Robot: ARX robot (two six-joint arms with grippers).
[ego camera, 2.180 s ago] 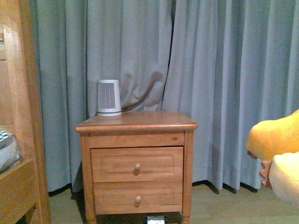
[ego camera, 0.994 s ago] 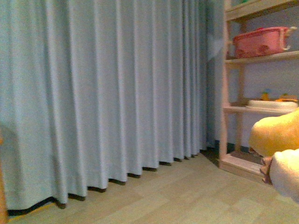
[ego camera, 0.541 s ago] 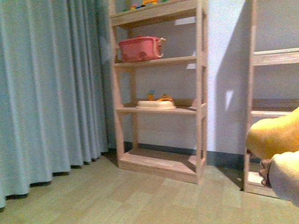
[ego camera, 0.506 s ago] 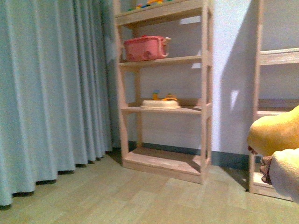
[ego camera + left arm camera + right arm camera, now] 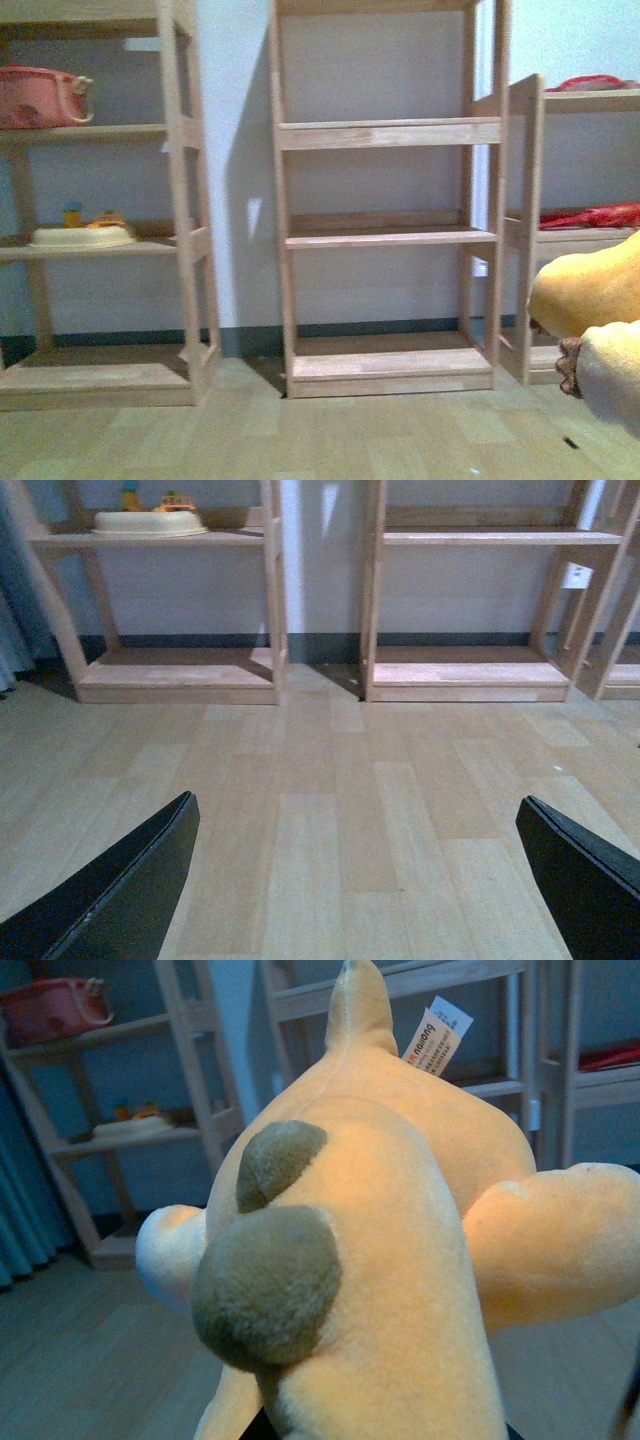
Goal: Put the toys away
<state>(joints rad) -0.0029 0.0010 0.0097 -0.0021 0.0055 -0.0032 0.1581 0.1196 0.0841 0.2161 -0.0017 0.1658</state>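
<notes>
The right wrist view is filled by the orange-yellow plush animal (image 5: 400,1260). It shows two olive-brown bumps, stubby rounded limbs, a pale cream paw and a white sewn-in label. The front view shows only the plush's edge, held off the floor at the far right, near the open wooden shelf unit (image 5: 385,235). The plush hides the right gripper's jaws, so their state cannot be told. The left wrist view shows the left gripper (image 5: 355,815) above pale plank flooring (image 5: 330,760), its black fingers (image 5: 125,885) spread wide and holding nothing.
</notes>
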